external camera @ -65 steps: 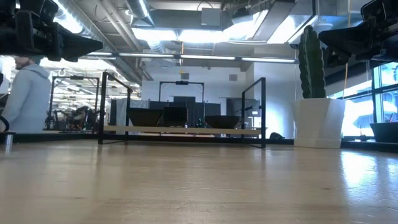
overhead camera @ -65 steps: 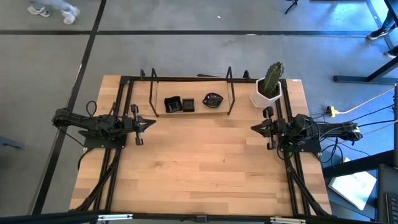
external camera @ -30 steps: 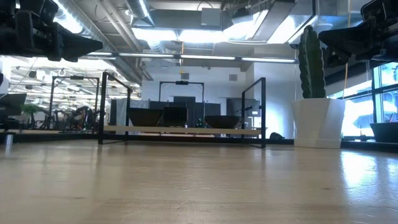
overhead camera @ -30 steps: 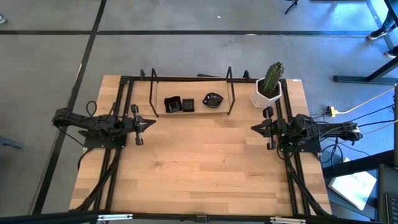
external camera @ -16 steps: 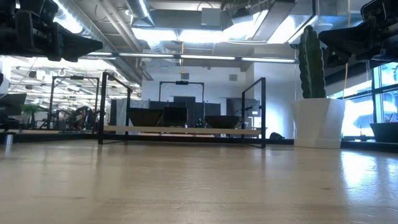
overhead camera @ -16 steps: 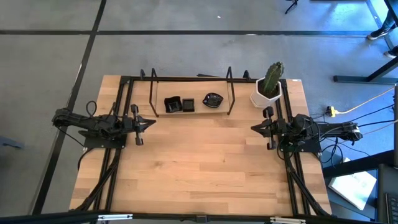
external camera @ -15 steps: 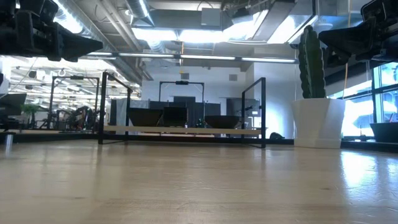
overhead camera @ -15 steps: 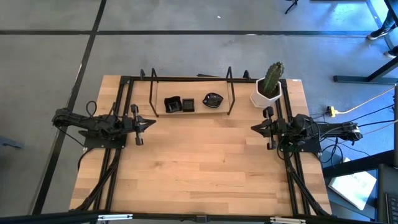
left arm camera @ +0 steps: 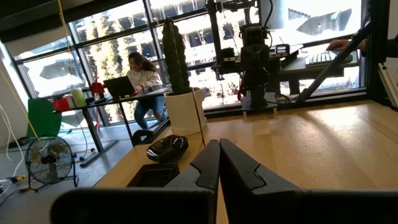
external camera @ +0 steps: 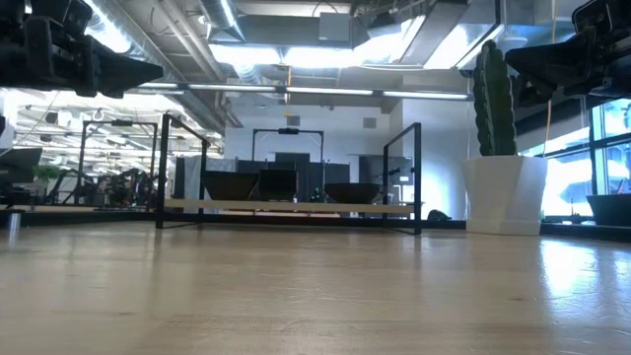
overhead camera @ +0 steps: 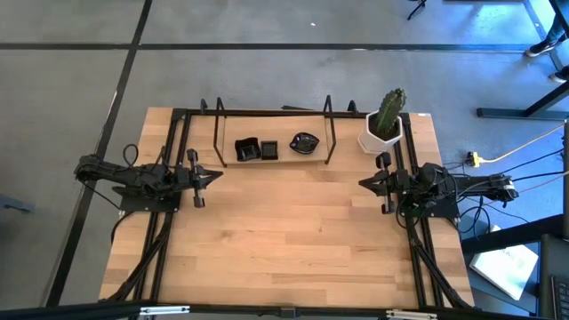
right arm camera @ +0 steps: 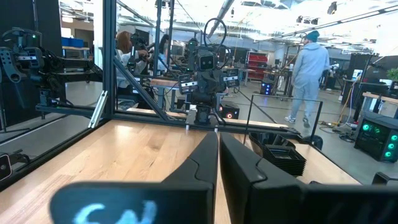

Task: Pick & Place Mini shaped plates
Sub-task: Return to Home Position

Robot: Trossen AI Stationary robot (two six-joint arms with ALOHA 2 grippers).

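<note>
The pale wooden table (overhead camera: 284, 240) carries a wire-framed shelf (overhead camera: 283, 156) at its far edge. My one worry is a knock to the frame toppling the square stack (overhead camera: 246, 149) beside the wavy-edged dish (overhead camera: 305, 142). The left gripper (overhead camera: 213, 178) and right gripper (overhead camera: 364, 182) hang at either side, fingers pressed together and empty, well apart from the plates.

Potted cactus (overhead camera: 388, 111) stands at a back corner of the wooden table (overhead camera: 284, 240), a black-framed shelf (external camera: 292, 207) just beside it. Beyond the cactus, a person (left arm camera: 144, 78) sits at a laptop (left arm camera: 118, 87) by tall windows.
</note>
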